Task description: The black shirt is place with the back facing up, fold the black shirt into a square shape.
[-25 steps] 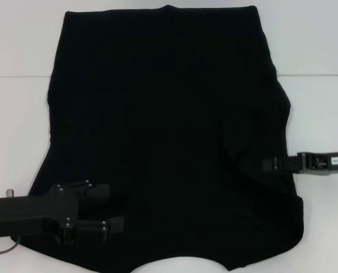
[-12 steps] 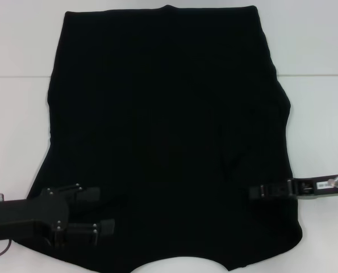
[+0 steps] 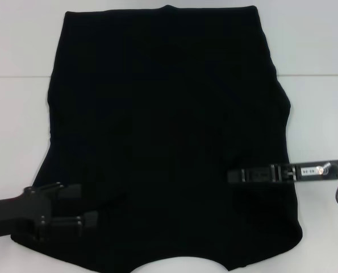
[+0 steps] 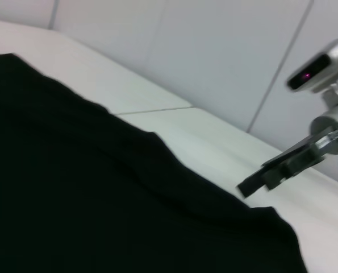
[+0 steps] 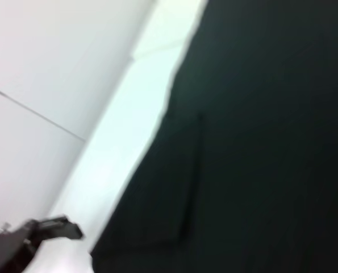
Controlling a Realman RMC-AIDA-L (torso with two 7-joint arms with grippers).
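Since a second ago, left gripper (image 3: 89,206) drawn outward toward 8 o'clock, fingers spread over the black shirt's (image 3: 169,125) corner, right gripper (image 3: 232,176) pushed inward from 4 o'clock, opening not discernible, likely readying a side fold of the garment spread across the white bench (image 3: 319,114).

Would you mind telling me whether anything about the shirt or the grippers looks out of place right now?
Nothing stands out. The black shirt lies spread flat on the white table, plain side up, with only slight ripples. The left gripper is open over its near left corner; the right gripper reaches in over its right edge.
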